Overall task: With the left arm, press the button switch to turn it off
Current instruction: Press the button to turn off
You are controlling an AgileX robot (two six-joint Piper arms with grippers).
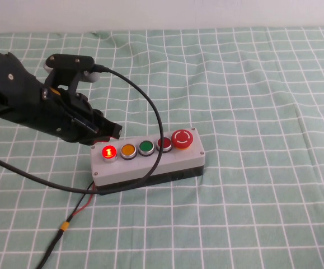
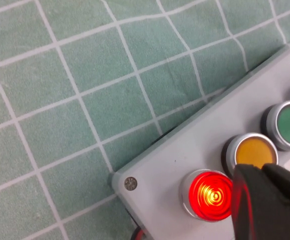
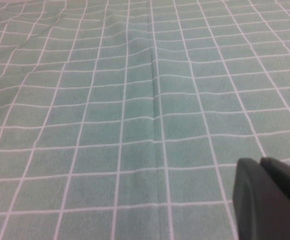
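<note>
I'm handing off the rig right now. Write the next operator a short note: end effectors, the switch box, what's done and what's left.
Left end effector: fingers shut together, hovering just behind the lit red round push button at the left end of the grey rectangular switch box on the green checked cloth.
Right end effector: parked over bare cloth, outside the high view; looks shut.
Done: approach only.
Left: the lamp glows, so the press to switch it off remains. The black cable drapes across the box.

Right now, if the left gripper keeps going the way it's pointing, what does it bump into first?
Probably the lit red button at the near end of the switch box. The left gripper, shut, hangs just above it, tip angled down. The right gripper sits elsewhere, over bare cloth.
</note>
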